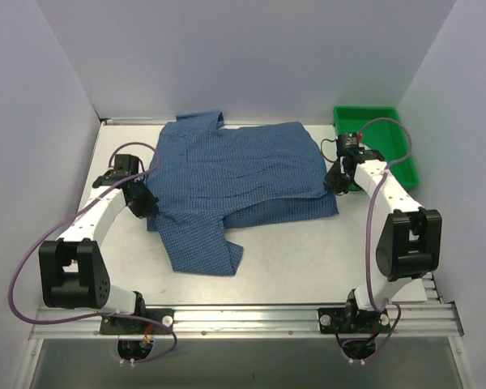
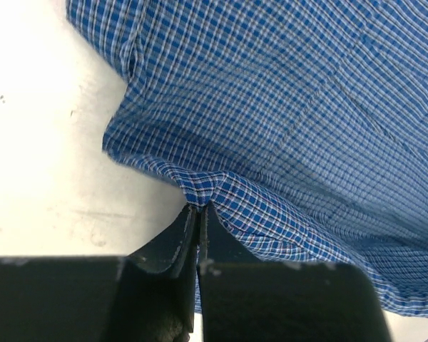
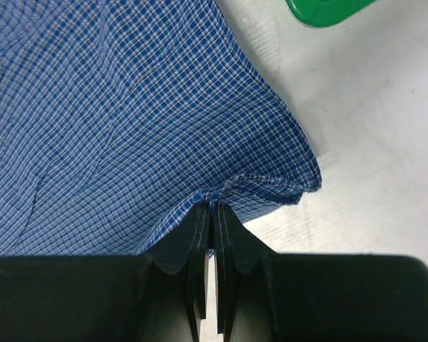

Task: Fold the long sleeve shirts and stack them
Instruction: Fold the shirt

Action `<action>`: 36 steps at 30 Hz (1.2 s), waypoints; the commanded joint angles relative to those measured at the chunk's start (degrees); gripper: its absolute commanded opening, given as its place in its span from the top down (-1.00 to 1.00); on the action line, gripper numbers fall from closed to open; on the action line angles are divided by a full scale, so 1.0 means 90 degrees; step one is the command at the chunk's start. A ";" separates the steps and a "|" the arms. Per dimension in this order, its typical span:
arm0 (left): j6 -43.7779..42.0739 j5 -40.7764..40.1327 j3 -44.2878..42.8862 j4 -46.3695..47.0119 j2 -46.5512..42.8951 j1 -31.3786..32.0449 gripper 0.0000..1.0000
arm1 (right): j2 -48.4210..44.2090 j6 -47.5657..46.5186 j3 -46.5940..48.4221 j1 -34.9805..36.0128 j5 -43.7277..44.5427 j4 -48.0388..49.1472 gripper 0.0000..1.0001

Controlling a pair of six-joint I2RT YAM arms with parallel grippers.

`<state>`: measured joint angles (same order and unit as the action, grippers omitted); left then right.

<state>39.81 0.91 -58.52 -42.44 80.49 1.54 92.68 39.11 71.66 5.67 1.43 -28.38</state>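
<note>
A blue fine-checked long sleeve shirt lies spread across the middle of the table, collar at the back left, one sleeve trailing toward the front. My left gripper is shut on the shirt's left edge; the left wrist view shows the cloth pinched into a small peak at the left gripper's tips. My right gripper is shut on the shirt's right edge near its front corner. In the right wrist view the hem bunches between the right gripper's closed fingers.
A green bin stands at the back right, just behind the right arm; its corner shows in the right wrist view. White walls close in the left, back and right. A metal rail runs along the near edge.
</note>
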 commanded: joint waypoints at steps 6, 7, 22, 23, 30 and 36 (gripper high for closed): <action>-0.0107 0.0173 -0.0928 0.0701 0.1290 -0.0083 0.91 | 0.1019 0.0019 0.0563 -0.0113 0.0144 0.0009 1.00; -0.0127 0.0173 -0.0987 0.0692 0.1398 -0.0074 0.90 | 0.1175 0.0077 0.0612 -0.0122 0.0144 0.0057 1.00; -0.0419 0.0299 -0.1544 0.0916 0.1839 -0.0132 0.00 | 0.1188 -0.0692 0.1032 0.0023 0.0261 0.0233 0.04; -0.0536 0.0290 -0.1535 0.0916 0.1761 -0.0132 -0.45 | 0.1051 -0.0848 0.1003 0.0246 0.0329 0.0243 -0.06; -0.1122 -0.0422 -0.1311 0.0761 0.0552 -0.0132 -0.95 | -0.0385 -0.2732 0.0194 0.2012 0.0555 0.0662 -0.35; -0.1542 -0.1330 -0.0404 0.0643 -0.0407 -0.0132 -0.95 | -0.1011 -0.4297 -0.0578 0.4501 -0.0051 0.1101 -0.31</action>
<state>29.43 -4.99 -66.15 -35.92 79.64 0.64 84.33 10.22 69.80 37.85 3.70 -19.29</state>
